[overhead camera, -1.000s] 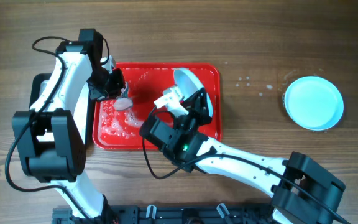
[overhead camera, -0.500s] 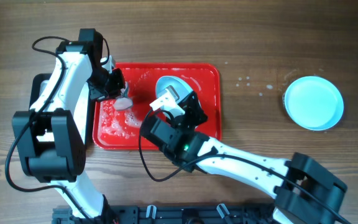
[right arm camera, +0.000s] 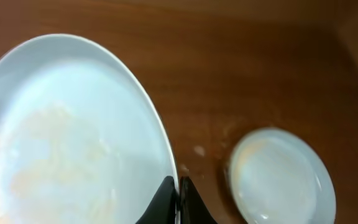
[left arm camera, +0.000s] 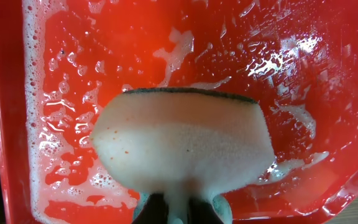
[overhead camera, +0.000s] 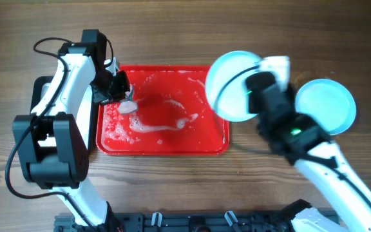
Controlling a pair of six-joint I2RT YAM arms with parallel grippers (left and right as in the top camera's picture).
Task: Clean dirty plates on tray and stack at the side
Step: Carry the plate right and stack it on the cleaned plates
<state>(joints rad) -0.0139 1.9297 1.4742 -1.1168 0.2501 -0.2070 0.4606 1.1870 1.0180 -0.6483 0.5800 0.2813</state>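
No text, label, brand, number or sign can be read in any of these views. The red tray (overhead camera: 163, 152), the raised plate (overhead camera: 230, 87), the second plate (overhead camera: 330, 106) lying on the bench (overhead camera: 172, 32) and the sponge (left arm camera: 185, 149) all show plain surfaces. The white casings of the left arm (overhead camera: 66, 74) and right arm (overhead camera: 330, 169) carry no legible marking. A small green light (overhead camera: 295, 132) glows on the right arm, with no characters beside it.
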